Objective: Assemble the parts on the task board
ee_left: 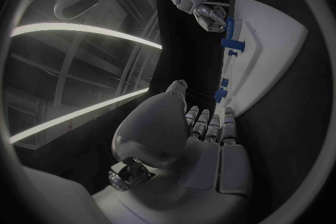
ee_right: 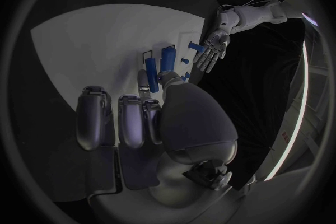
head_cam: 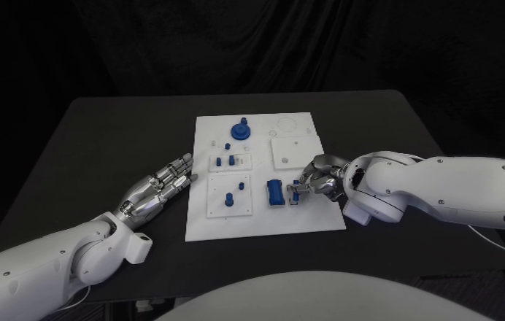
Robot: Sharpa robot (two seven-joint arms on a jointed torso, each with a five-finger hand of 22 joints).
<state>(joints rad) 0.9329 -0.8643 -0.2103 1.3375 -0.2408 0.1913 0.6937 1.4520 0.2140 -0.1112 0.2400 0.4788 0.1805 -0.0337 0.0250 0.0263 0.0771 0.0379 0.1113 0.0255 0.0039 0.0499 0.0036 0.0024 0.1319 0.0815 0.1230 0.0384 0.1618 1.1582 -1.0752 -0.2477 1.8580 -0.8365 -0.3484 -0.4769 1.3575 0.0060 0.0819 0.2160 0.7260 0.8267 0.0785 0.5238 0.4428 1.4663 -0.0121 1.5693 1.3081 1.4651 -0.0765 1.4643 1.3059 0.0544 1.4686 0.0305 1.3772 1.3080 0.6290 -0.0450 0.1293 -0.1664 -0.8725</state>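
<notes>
Task board [head_cam: 305, 215] | several parts seated, more apparently left | right robot hand [head_cam: 316, 182] pinches small blue part [head_cam: 293, 196] beside block [head_cam: 274, 192] | left robot hand [head_cam: 157, 187] empty, fingers apart.

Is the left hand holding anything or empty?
Empty: the left hand lies open, fingers extended, beside the task board.

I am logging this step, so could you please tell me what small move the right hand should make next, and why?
Probably open the fingers and release the small blue part beside the block: the right hand holds it on the task board, fingertips at it, while the left hand rests open off the board's edge.
</notes>
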